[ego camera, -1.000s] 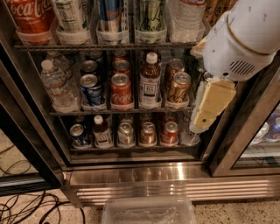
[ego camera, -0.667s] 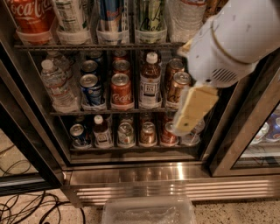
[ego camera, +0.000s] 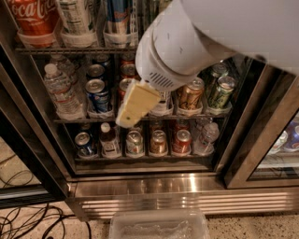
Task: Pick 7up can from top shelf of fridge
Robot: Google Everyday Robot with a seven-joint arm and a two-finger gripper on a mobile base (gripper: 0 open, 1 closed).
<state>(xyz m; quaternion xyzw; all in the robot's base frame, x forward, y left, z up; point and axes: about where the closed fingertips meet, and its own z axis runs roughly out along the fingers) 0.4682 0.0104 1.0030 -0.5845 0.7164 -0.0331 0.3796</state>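
The 7up can (ego camera: 74, 16), green-grey with a white nutrition panel, stands on the top shelf (ego camera: 70, 49) of the fridge (ego camera: 187, 184), second from the left. It sits between a red Coca-Cola can (ego camera: 32, 16) and a blue-and-silver Red Bull can (ego camera: 117, 14). My white arm (ego camera: 196, 42) reaches in from the upper right and hides the right half of the top shelf. The cream-coloured gripper (ego camera: 134, 105) hangs below that shelf, in front of the middle rack's cans, down and to the right of the 7up can. It holds nothing that I can see.
The middle and lower racks hold water bottles (ego camera: 60, 91), cans (ego camera: 98, 93) and small bottles. A silver-framed glass door (ego camera: 259, 135) stands at the right. A clear plastic tray (ego camera: 159, 226) and black cables (ego camera: 28, 221) lie on the floor below the ribbed grille.
The arm has swung left across the fridge front and fills more of the view. The gripper has moved from the right side to the middle. The cans have not moved.
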